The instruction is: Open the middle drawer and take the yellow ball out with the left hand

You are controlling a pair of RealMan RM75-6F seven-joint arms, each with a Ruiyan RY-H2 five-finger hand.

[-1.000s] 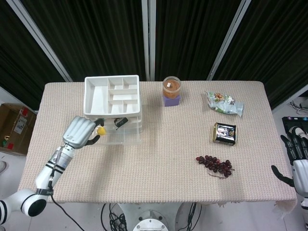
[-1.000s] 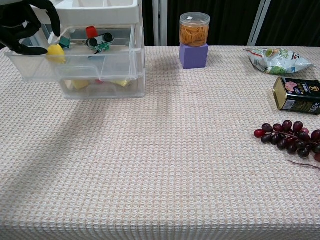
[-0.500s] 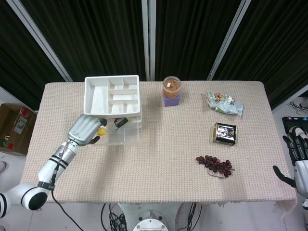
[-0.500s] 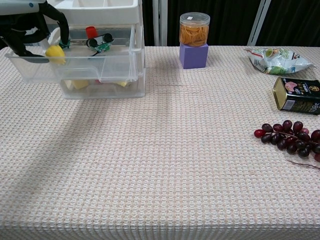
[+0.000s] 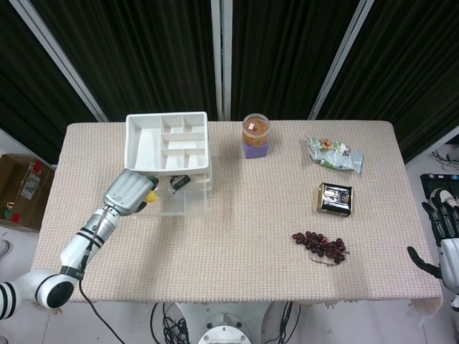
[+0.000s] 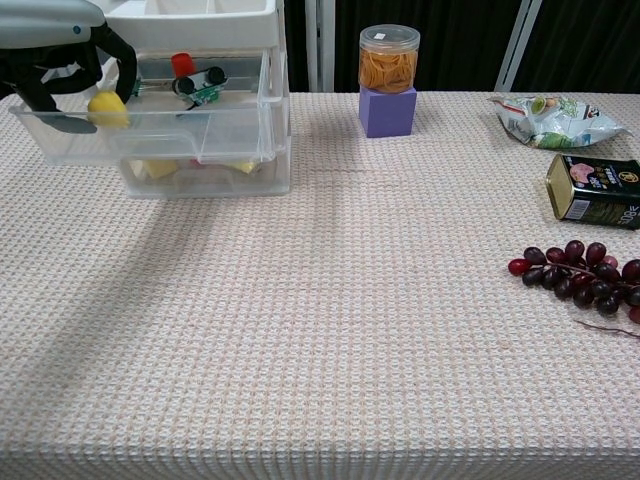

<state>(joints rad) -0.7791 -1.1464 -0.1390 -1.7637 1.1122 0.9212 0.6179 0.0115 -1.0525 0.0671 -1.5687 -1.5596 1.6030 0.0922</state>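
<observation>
Now the left hand (image 5: 128,192) reaches into the pulled-out middle drawer (image 6: 150,125), fingers curled around the yellow ball (image 6: 106,108) at its left end.
Only the head view shows the right hand (image 5: 445,229), released and hanging off the counter's (image 5: 237,251) right edge. Chest view shows a red cylinder and a black-and-green gadget beside the ball. A jar (image 6: 389,58) on a purple block (image 6: 387,108), a snack bag (image 5: 333,153), a tin (image 5: 336,198) and grapes (image 5: 320,246) lie rightward.

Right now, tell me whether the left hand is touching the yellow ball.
Touching. The chest view shows the left hand's fingers curled around the yellow ball in the open drawer.
</observation>
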